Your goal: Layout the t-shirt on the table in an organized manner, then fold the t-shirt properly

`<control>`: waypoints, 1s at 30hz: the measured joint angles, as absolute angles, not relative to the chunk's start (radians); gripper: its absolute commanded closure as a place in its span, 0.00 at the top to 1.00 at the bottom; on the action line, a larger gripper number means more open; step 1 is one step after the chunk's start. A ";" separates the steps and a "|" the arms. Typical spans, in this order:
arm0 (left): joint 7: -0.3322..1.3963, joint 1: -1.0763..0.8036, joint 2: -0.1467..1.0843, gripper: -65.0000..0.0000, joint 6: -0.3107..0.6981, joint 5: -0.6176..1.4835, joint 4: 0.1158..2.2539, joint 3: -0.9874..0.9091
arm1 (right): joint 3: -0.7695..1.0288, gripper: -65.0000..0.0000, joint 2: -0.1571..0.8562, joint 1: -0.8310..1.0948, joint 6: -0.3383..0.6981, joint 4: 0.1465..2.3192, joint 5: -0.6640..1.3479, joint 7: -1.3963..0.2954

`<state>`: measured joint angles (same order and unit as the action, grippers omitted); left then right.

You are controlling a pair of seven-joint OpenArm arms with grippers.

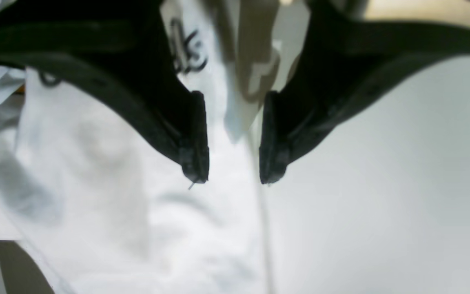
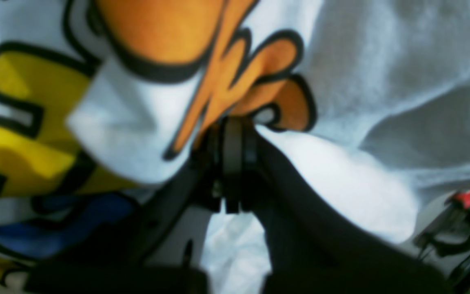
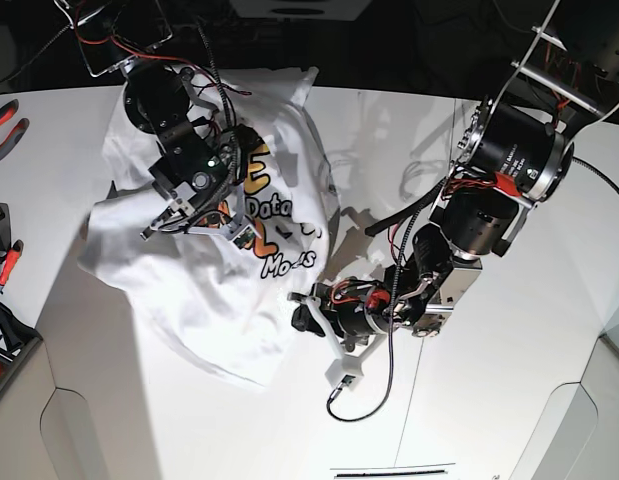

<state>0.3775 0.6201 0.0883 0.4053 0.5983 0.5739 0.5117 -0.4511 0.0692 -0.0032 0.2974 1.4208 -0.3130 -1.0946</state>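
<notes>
Overhead base, two close wrist views

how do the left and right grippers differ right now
The left gripper is open and holds nothing; the right gripper is shut on the t-shirt. The left sits at the shirt's edge beside bare table; the right sits over the print. Both are black.

Bright even overhead light, soft shadows, both wrist views blurred
</notes>
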 measured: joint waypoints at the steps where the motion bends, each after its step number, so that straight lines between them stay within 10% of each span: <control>1: 0.375 0.614 0.088 0.38 0.405 0.598 0.574 0.512 | -0.462 0.00 0.069 -0.003 0.298 1.422 -0.313 -1.096; 17: 0.253 0.545 0.062 0.38 0.297 0.467 0.579 0.511 | -0.521 0.00 0.103 -0.012 0.355 1.430 -0.274 -1.091; 22: 0.241 0.522 0.033 0.00 0.300 0.472 0.586 0.511 | -0.521 0.00 0.103 -0.014 0.355 1.430 -0.273 -1.090; 30: 0.406 0.519 0.086 0.00 0.332 0.460 0.871 0.359 | -0.521 0.00 0.103 -0.014 0.355 1.430 -0.273 -1.092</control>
